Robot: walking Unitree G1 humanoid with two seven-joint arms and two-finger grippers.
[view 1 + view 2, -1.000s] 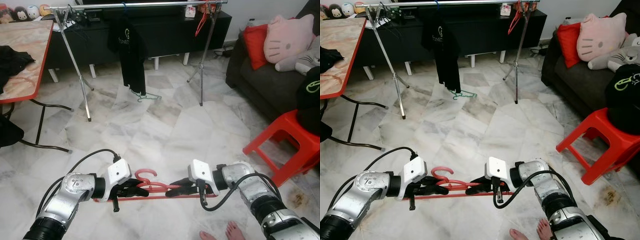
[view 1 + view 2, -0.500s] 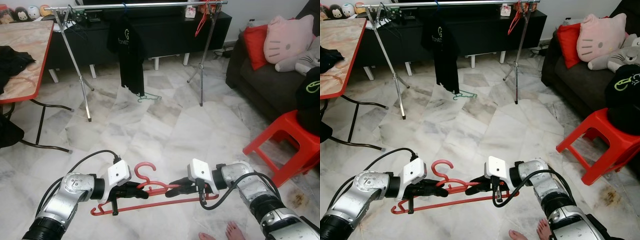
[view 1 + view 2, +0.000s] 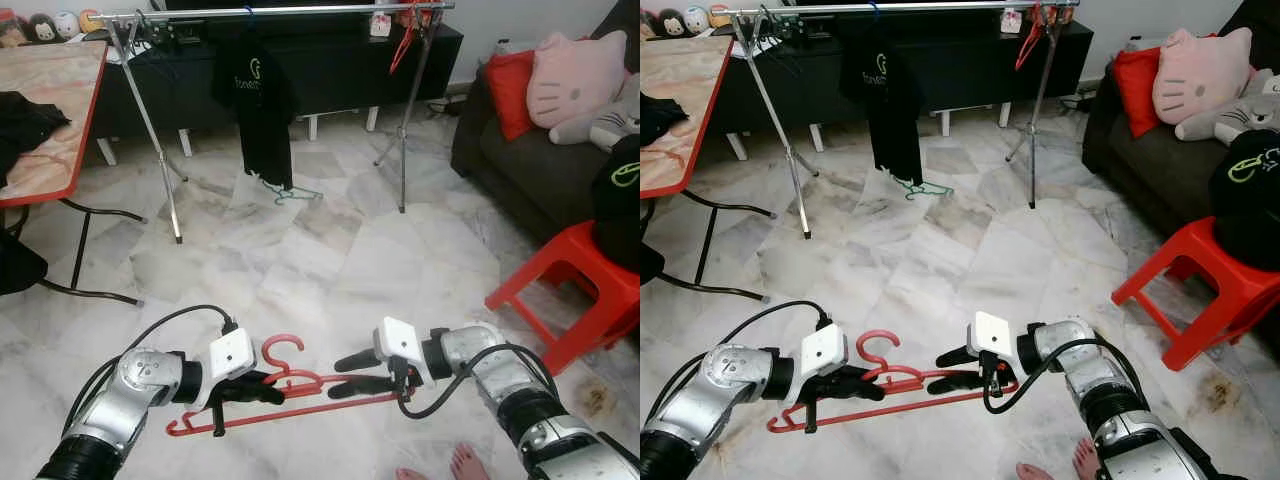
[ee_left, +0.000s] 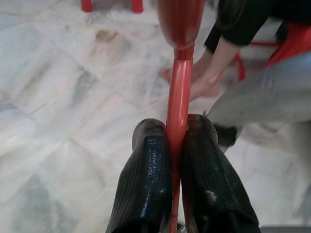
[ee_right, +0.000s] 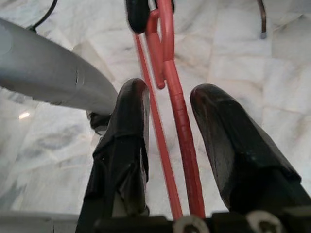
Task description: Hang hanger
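Hanger [image 3: 290, 385] — pinched by left claw [image 3: 268, 388], right claw [image 3: 340, 375] spread.

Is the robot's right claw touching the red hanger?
Apart. In the right wrist view the right gripper stands open, the red hanger running between its fingers with gaps either side.

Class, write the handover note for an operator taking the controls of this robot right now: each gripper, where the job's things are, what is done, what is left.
Left gripper: fingers shut on the red hanger, held low over the marble floor.
Right gripper: fingers open, with the hanger's bars passing between them, no grip.
Clothes rail: across the room ahead, with a black T-shirt hanging on it; a green hanger lies on the floor below.
Done: hanger is in the left gripper alone.
Left: carry it to the rail and hook it on.
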